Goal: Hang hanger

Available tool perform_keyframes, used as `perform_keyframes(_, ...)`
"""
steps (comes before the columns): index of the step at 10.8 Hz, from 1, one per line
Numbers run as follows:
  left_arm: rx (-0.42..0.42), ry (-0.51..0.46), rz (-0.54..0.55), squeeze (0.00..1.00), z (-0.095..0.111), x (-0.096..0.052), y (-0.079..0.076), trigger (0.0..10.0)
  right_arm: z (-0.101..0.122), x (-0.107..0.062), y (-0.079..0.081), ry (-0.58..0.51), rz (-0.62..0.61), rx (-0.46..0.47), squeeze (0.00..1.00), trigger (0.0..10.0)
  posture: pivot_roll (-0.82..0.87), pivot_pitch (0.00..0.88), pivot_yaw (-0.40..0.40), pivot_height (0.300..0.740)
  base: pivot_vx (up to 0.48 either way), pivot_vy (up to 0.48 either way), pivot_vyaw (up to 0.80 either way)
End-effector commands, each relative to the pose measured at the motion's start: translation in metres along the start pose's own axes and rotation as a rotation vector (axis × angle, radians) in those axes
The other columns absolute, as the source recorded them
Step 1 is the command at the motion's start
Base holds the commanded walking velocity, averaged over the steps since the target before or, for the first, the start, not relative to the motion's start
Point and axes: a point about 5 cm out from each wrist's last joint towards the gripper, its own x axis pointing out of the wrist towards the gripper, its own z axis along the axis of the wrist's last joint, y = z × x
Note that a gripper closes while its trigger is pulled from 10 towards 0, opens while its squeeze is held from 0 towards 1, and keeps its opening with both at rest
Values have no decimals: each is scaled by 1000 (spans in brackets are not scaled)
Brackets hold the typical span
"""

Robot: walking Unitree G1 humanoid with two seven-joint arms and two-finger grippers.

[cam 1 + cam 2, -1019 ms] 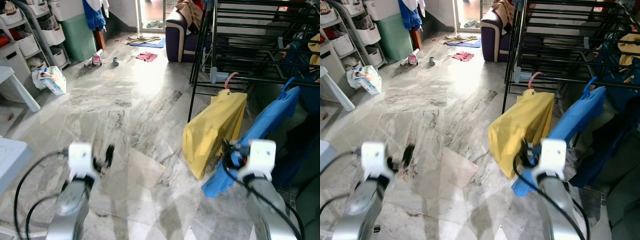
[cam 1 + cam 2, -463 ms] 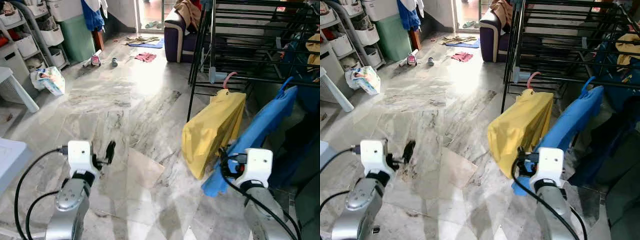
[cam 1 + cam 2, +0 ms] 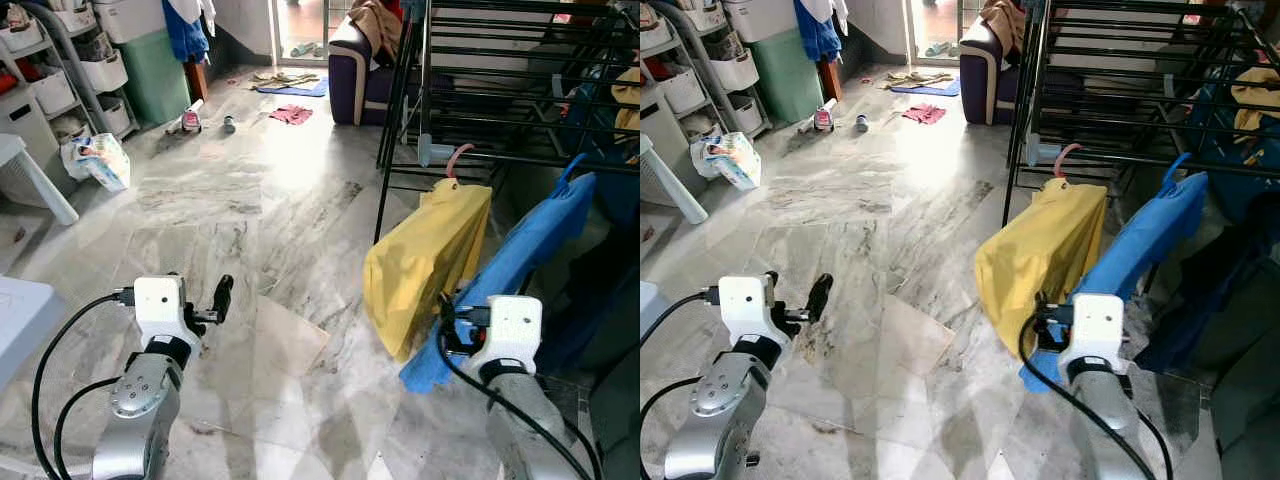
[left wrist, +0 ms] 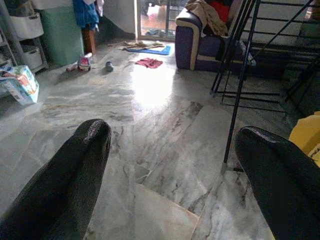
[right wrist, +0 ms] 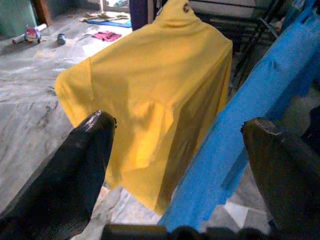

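A yellow shirt (image 3: pixel 430 265) hangs on a pink hanger (image 3: pixel 458 158) from a low rail of the black drying rack (image 3: pixel 480 100). Just right of it, a blue shirt (image 3: pixel 530 255) hangs on a blue hanger (image 3: pixel 578 165). My right gripper (image 5: pixel 180 125) is open, close in front of both shirts, with the yellow one and the blue one showing between its fingers; it holds nothing. My left gripper (image 4: pixel 172 137) is open and empty over bare marble floor, well to the left of the rack.
A dark blue sofa (image 3: pixel 360 70) stands behind the rack. At the left are white shelves with bins (image 3: pixel 60 70), a green cabinet (image 3: pixel 155 70), a bag (image 3: pixel 100 160) and a white stool (image 3: pixel 25 170). Clothes (image 3: pixel 293 113) lie on the far floor.
The blur has gone and both arms have steadied. My left gripper has lifted slightly; my right wrist has sunk a little. The shirts hang as before.
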Motion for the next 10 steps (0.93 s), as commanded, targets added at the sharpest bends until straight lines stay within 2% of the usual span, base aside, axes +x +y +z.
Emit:
perform_keyframes(1, -14, 10, -21, 0, 0, 2, -1, 10000, 2, -1, 3, -3, 51, 24, 0, 10000, -72, 25, 18, 740, 0, 0, 0)
perform_keyframes(2, -19, 8, -29, 0, 0, 1, -2, 10000, 3, -4, 8, 0, 103, 80, 0, 10000, -71, 29, 17, 740, 0, 0, 0)
perform_keyframes(4, -18, 12, -28, 0, -1, 1, -3, 10000, 0, -4, 6, 9, 85, 93, 0, 10000, -67, 32, 16, 740, 0, 0, 0)
perform_keyframes(6, -26, 8, -41, 0, 0, 1, -5, 10000, -1, -3, 7, 21, 88, 100, 0, 10000, -61, 35, 14, 740, 249, 0, 0)
perform_keyframes(8, -26, 14, -43, 0, 0, 0, -5, 10000, -1, -2, 11, 3, 85, 23, 0, 10000, -56, 35, 14, 740, 296, 0, 0)
perform_keyframes(10, -28, 16, -54, 0, 0, 0, -7, 10000, -2, -1, 10, 3, 74, 25, 0, 10000, -56, 31, 15, 740, 328, 317, 0)
